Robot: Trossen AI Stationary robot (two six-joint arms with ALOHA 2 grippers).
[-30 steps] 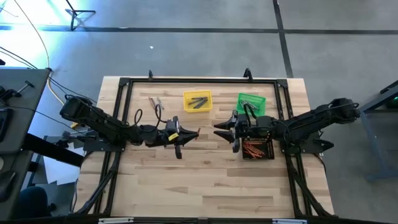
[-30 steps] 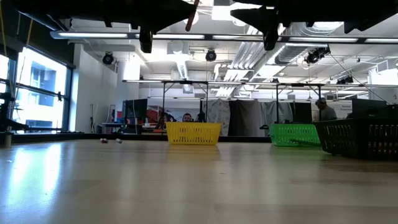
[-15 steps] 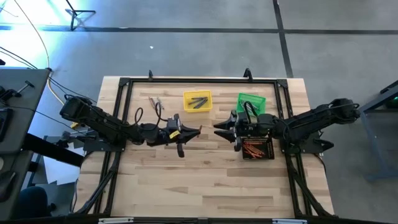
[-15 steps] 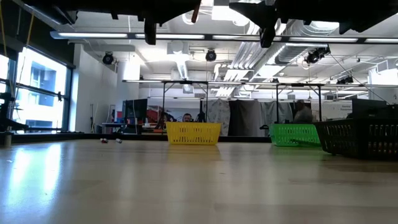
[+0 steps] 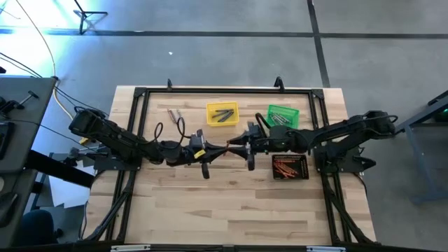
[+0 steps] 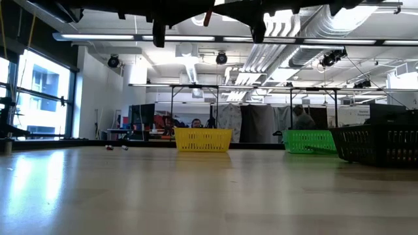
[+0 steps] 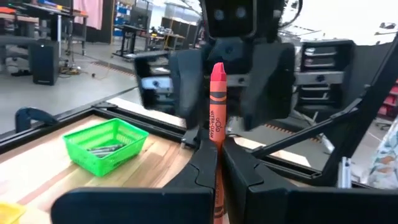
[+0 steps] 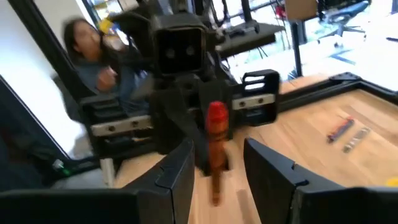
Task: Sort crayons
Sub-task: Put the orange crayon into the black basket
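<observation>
My left gripper [image 5: 215, 149] hangs over the table's middle, pointing level toward the right edge, shut on an orange-red crayon [image 7: 217, 93]. My right gripper [image 5: 233, 145] faces it, open. In the right wrist view its two fingers [image 8: 180, 168] stand on either side of the crayon [image 8: 216, 134] without touching it. More orange-red crayons fill the black bin [image 5: 290, 166]. Grey ones lie in the yellow bin [image 5: 222, 113] and the green bin [image 5: 283, 116]. Loose crayons [image 5: 175, 115] lie flat on the wood at the far left. My left gripper pinches the crayon's back part [image 7: 216, 158] between its two fingers. The crayon stands upright across the fingertips and its pointed tip [image 7: 218, 67] sticks up above them. It is lifted well clear of the table.
A black frame [image 5: 210, 90] runs around the tabletop. The near half of the wood [image 5: 224, 210] is bare. In the right wrist view a person [image 8: 87, 56] sits beyond the table behind the left arm.
My right gripper has moved toward the table's left edge and slightly up, away from the black bin, until its open fingers flank the crayon held by the left gripper. The left gripper and the crayon have stayed nearly still.
</observation>
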